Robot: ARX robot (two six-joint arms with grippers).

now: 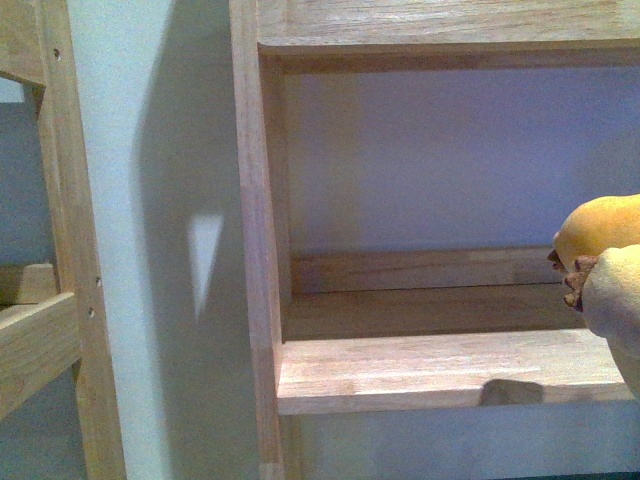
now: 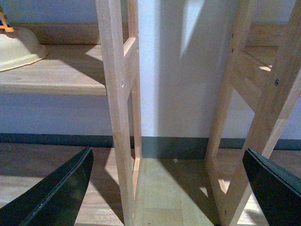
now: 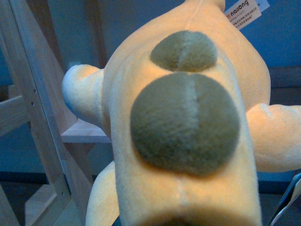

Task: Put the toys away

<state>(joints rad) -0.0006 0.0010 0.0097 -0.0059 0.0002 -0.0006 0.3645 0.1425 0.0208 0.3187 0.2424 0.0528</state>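
Note:
The plush animal [image 3: 188,122] fills the right wrist view: pale yellow-orange fur, two round grey-brown patches, stubby limbs to either side and a paper tag [image 3: 242,9]. My right gripper [image 3: 178,222] is shut on it, its fingers almost wholly buried under the fur. In the front view the toy's orange body [image 1: 600,228] and a pale limb show at the right edge, in front of the wooden shelf board [image 1: 440,370]. My left gripper [image 2: 167,190] is open with nothing between its dark fingers [image 2: 56,193], and it faces the floor between two wooden frames.
A wooden shelf unit [image 1: 255,220] stands ahead, with an open compartment above the board. A second wooden frame [image 1: 70,250] stands to the left, against a pale wall. On a shelf in the left wrist view sits a cream bowl-shaped object [image 2: 19,47]. A dark baseboard [image 2: 174,146] runs along the wood floor.

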